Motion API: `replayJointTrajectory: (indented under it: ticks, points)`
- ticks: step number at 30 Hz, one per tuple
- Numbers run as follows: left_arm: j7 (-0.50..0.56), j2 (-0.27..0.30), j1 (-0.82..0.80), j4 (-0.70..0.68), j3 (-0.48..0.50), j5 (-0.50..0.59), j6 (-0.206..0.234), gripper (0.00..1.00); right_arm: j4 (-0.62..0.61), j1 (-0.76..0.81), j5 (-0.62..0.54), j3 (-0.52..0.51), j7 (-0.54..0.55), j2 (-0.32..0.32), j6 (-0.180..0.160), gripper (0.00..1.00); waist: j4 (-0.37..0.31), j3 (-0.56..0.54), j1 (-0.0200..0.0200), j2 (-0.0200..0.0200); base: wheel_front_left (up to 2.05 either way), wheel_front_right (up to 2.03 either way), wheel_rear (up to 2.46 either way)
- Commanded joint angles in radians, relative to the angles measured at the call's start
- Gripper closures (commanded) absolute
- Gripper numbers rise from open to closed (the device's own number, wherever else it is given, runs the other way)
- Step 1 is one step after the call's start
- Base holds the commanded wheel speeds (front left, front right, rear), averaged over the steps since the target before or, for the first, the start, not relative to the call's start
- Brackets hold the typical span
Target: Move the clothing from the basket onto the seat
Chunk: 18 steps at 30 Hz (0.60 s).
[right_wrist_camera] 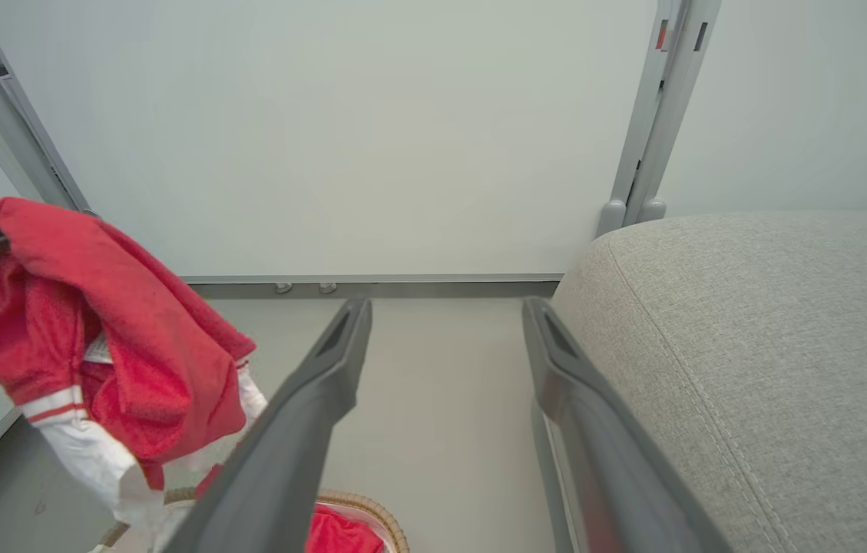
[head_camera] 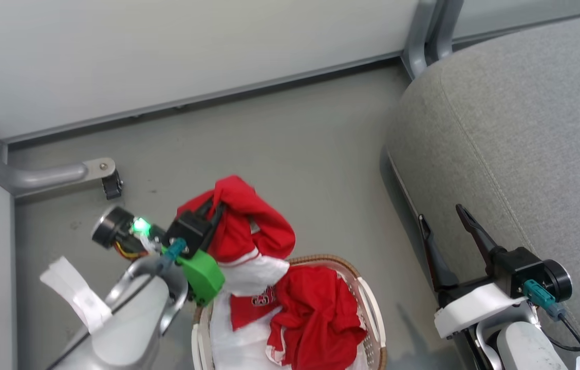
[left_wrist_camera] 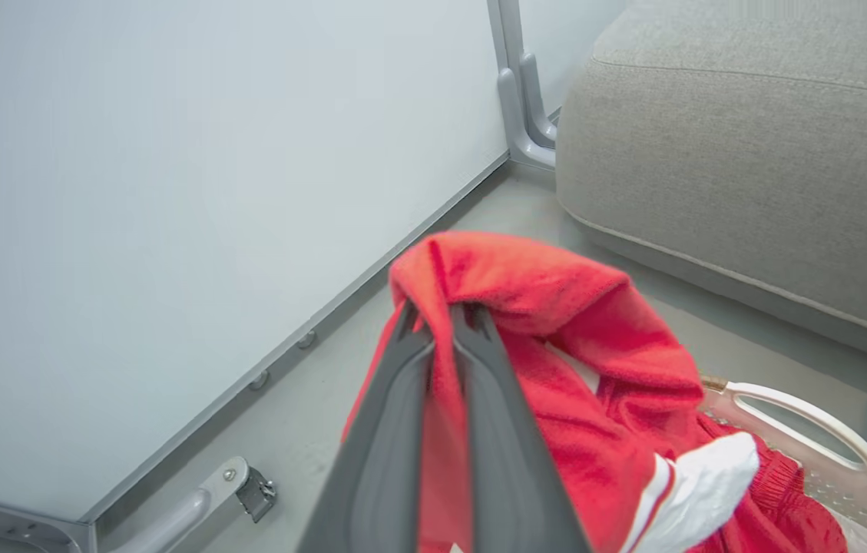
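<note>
Above grey floor (head_camera: 290,154), left tool (left_wrist_camera: 441,311) clamps clothing (left_wrist_camera: 556,307); right tool (right_wrist_camera: 446,307) apart; basket (head_camera: 372,307) cut off.

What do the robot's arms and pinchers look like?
The left gripper has long dark fingers, a black block, a green bracket and a glowing green light. The right gripper has the same fingers, a white bracket, a teal plug and a black cable.

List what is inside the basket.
A crumpled red garment and white cloth lie in the basket; a second garment hangs over it from the left gripper. The bottom is covered.
</note>
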Motion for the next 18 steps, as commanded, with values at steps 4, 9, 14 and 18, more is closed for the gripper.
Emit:
replayJointTrajectory:
  ticks: [4, 9, 14, 18]
  points:
    - [0.045, 0.035, -0.093, -0.066, -0.032, -0.033, -0.005, 1.0, 0.005, 0.023, -0.009, 0.002, -0.002, -0.004, 0.0, 0.0, 0.01, -0.069, 0.0001, -0.0001, 0.0, 0.0, 0.0]
    - [0.12, 0.067, -0.182, -0.139, -0.071, -0.111, -0.006, 1.0, 0.006, 0.026, -0.018, 0.013, -0.002, -0.004, 0.0, 0.0, 0.009, -0.096, 0.0001, -0.0001, 0.0, 0.0, 0.0]
    - [0.183, 0.096, -0.26, -0.206, -0.103, -0.182, -0.004, 1.0, 0.001, 0.013, -0.028, 0.027, -0.002, -0.004, 0.0, 0.0, 0.01, -0.116, 0.0001, -0.0001, 0.0, 0.0, 0.0]
    - [0.213, 0.106, -0.308, -0.247, -0.12, -0.218, -0.004, 1.0, -0.002, -0.003, -0.035, 0.044, -0.002, -0.004, 0.0, 0.0, 0.015, -0.127, 0.0001, -0.0001, 0.0, 0.0, 0.0]
